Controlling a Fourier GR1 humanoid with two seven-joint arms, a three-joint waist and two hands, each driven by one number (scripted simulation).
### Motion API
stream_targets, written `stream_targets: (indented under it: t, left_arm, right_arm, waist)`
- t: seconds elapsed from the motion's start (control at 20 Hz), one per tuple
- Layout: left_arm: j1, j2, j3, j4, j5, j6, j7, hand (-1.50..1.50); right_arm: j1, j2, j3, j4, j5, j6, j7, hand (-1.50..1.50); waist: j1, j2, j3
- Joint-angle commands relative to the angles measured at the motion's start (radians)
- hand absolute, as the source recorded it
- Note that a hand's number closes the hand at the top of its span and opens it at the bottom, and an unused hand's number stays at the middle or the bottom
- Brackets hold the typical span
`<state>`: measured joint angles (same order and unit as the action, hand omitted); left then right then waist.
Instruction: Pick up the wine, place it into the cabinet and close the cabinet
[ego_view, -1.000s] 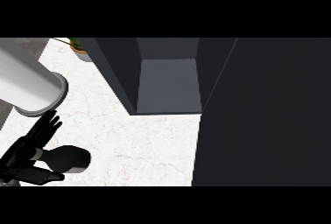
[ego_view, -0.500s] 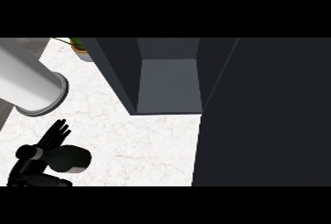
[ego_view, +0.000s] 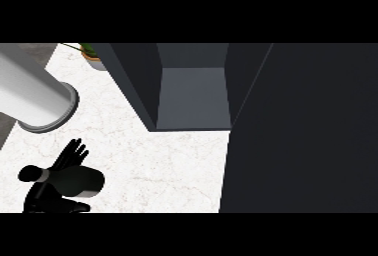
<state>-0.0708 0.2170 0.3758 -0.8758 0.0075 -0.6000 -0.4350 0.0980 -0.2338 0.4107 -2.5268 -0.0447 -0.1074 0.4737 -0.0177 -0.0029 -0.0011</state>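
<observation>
1. Compared with a second ago, we see the left hand (ego_view: 65, 161) slightly further right, toward the cabinet (ego_view: 193, 97); its fingers are straight and fanned, laid against the wine (ego_view: 74, 181), not curled round it.
2. The wine lies well left of and below the cabinet's open compartment, on the worktop (ego_view: 162, 165) as far as we can tell; we judge the pick-up not yet secured, so placing and closing remain ahead.
3. A pale grey cylinder stands left of the cabinet; what it is we cannot tell; the right hand is out of sight.
4. The cabinet's right side is one dark mass; we cannot make out its door; a plant (ego_view: 90, 52) is cut off beside the cabinet's top-left corner.
</observation>
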Motion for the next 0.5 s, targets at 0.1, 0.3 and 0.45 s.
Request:
stream_targets:
  t: [0.1, 0.3, 0.45]
  left_arm:
    - [-0.038, -0.006, 0.047, 0.143, 0.055, -0.026, -0.057, -1.50]
    - [-0.066, 0.005, 0.049, 0.149, 0.100, -0.077, -0.026, -1.50]
    - [-0.141, 0.015, 0.056, 0.240, 0.103, -0.062, -0.007, -1.50]
  right_arm:
    - [0.042, -0.023, -0.027, -0.231, -0.055, -0.007, 0.090, -1.50]
    - [0.040, -0.005, 0.034, -0.213, 0.012, -0.031, 0.102, -1.50]
    - [0.019, -0.024, 0.009, -0.232, -0.028, -0.018, 0.122, -1.50]
  waist:
    - [-0.002, 0.002, 0.000]
    - [0.005, 0.000, 0.000]
    - [-0.005, 0.002, -0.001]
